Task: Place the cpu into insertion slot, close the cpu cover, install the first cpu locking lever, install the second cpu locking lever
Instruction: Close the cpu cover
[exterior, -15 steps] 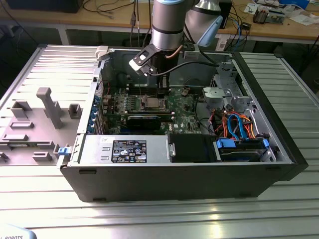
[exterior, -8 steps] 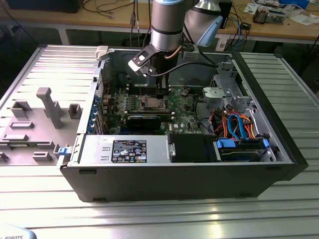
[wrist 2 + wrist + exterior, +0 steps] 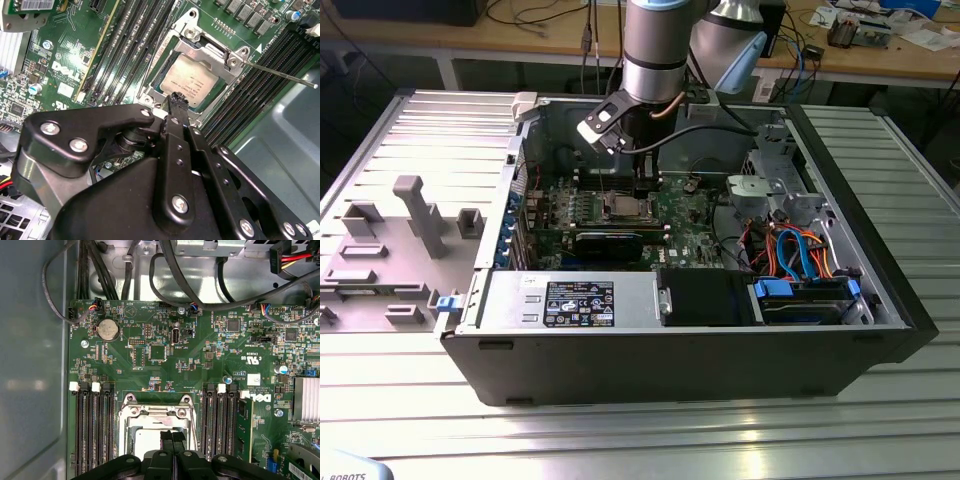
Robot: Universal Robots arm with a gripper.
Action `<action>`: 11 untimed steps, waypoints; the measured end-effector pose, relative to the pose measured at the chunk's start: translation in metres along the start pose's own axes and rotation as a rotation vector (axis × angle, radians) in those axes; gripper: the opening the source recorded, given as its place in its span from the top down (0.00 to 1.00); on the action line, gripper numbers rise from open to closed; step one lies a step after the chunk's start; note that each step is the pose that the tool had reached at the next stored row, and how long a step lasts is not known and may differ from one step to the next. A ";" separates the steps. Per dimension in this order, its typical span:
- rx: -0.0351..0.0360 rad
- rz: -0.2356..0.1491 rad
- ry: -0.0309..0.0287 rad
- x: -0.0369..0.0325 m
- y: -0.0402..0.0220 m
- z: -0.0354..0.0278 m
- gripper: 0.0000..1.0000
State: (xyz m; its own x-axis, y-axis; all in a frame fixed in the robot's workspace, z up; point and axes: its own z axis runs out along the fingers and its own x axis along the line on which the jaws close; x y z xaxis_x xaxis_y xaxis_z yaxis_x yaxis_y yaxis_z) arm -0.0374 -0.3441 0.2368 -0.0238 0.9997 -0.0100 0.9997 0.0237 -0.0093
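Observation:
The cpu (image 3: 194, 79), a dull silver square, lies in the insertion slot (image 3: 623, 207) on the green board. The shiny cpu cover (image 3: 199, 46) stands open beside it, leaving the chip top uncovered. My gripper (image 3: 177, 100) is shut with nothing between its fingers, and its tip hovers at the cpu's edge. In the first wrist view the gripper (image 3: 172, 436) stands over the cpu cover (image 3: 155, 412) and the cpu (image 3: 145, 436). A thin locking lever (image 3: 280, 75) sticks out sideways from a socket corner, over the memory slots. In the exterior view the gripper (image 3: 641, 188) hangs just beyond the slot.
Long black memory slots (image 3: 92, 430) flank the socket on both sides. Cables (image 3: 175, 275) run along the case wall. A drive cage (image 3: 780, 185) and blue cables (image 3: 800, 250) fill the case at the exterior view's right. A grey fixture tray (image 3: 390, 250) lies outside at the exterior view's left.

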 end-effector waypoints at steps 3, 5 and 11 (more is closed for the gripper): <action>0.0000 0.000 0.0000 0.0000 -0.0004 0.0001 0.89; 0.0003 0.000 -0.0001 0.0000 -0.0014 0.0003 0.89; 0.0071 -0.001 0.0002 0.0001 -0.0079 0.0029 0.89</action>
State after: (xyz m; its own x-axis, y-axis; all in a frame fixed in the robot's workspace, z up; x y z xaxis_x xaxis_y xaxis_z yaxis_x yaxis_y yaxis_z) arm -0.0453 -0.3442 0.2340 -0.0250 0.9996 -0.0098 0.9996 0.0249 -0.0164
